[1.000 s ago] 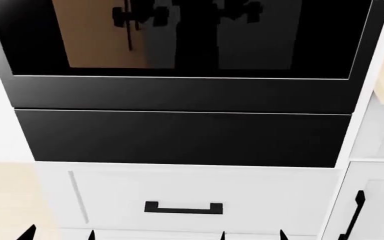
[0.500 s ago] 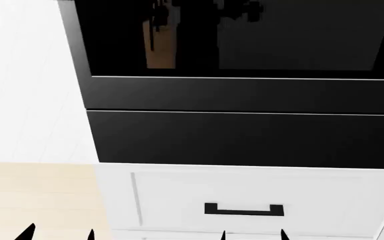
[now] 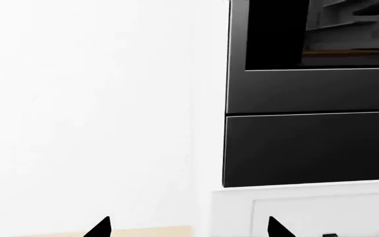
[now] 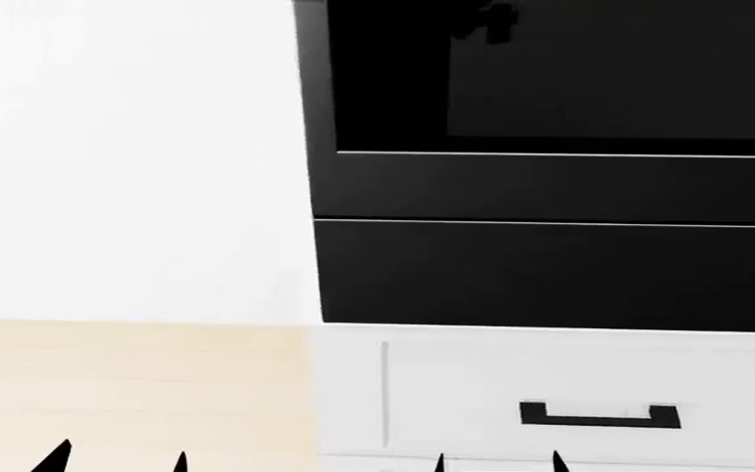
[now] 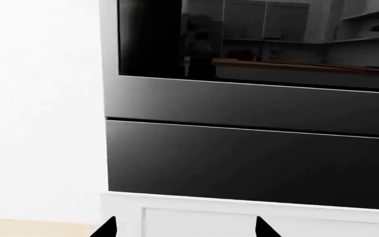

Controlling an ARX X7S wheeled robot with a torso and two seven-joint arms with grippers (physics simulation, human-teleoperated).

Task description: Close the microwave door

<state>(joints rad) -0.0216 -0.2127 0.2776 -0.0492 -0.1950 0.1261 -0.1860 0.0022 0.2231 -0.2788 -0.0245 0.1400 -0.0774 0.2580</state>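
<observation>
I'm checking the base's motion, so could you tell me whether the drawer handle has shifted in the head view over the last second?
Yes. The drawer handle has slid right relative to the fingertips fixed at the bottom edge, so the view is moving left.

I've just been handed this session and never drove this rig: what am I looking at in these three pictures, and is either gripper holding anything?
You are driving a wheeled robot with two arms, in a simulator. One picture comes from its head camera, the others from cameras near each gripper. All three face a black built-in oven with a dark glass door and a flat black panel beneath it. Under that is a white drawer with a black handle. A white wall stands to the left, with pale wood flooring below. The small black points at each picture's lower edge are fingertips: left gripper, right gripper. Both look spread apart and hold nothing. No microwave is recognisable in these views.
</observation>
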